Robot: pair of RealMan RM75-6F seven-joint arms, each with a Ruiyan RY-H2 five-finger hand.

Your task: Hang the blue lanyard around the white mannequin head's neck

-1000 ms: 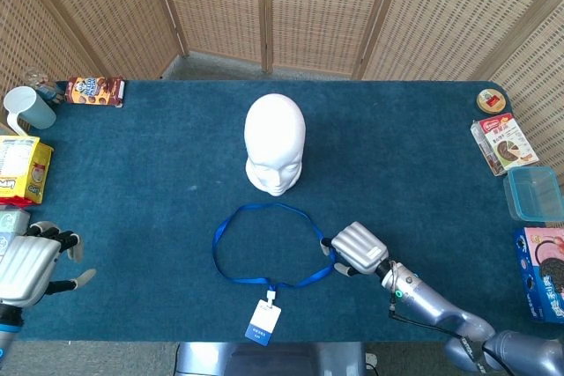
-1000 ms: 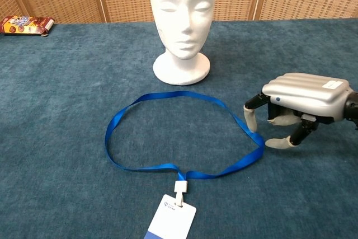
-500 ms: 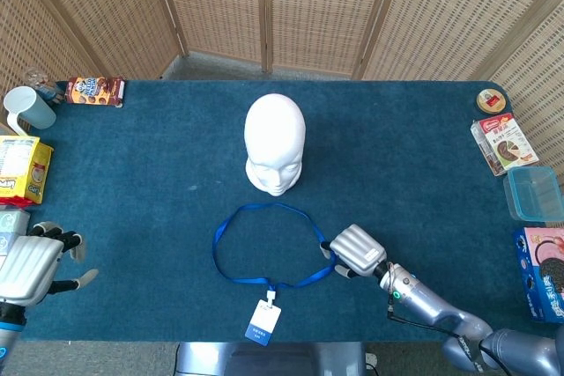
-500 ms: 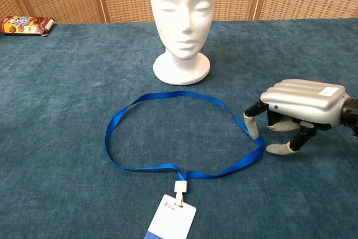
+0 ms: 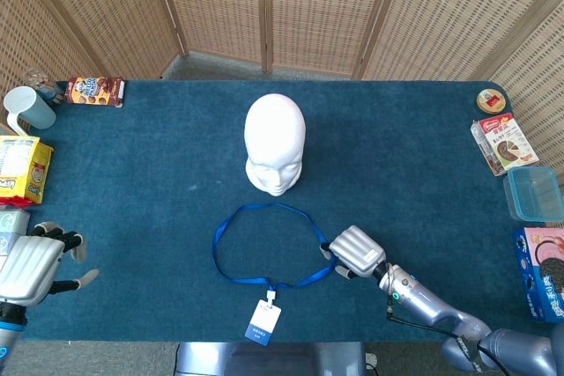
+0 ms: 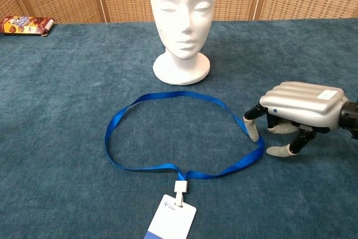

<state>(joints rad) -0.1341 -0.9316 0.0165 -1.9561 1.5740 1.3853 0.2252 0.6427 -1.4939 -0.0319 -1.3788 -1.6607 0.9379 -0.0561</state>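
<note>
The white mannequin head stands upright mid-table, facing me. In front of it the blue lanyard lies flat in a loop, its white badge at the near edge. My right hand hovers palm down over the loop's right end. Its fingertips point down on either side of the strap, apart and holding nothing. My left hand stays at the table's front left corner, fingers spread and empty, far from the lanyard.
A snack packet, a blue cup and a yellow box line the left side. On the right edge are boxes, a clear tub and a pink carton. Wicker screens stand behind.
My right hand has sunk a little and shifted slightly toward the table's front, its fingertips closing in around the strap's right end. The lanyard and left hand stay put.
</note>
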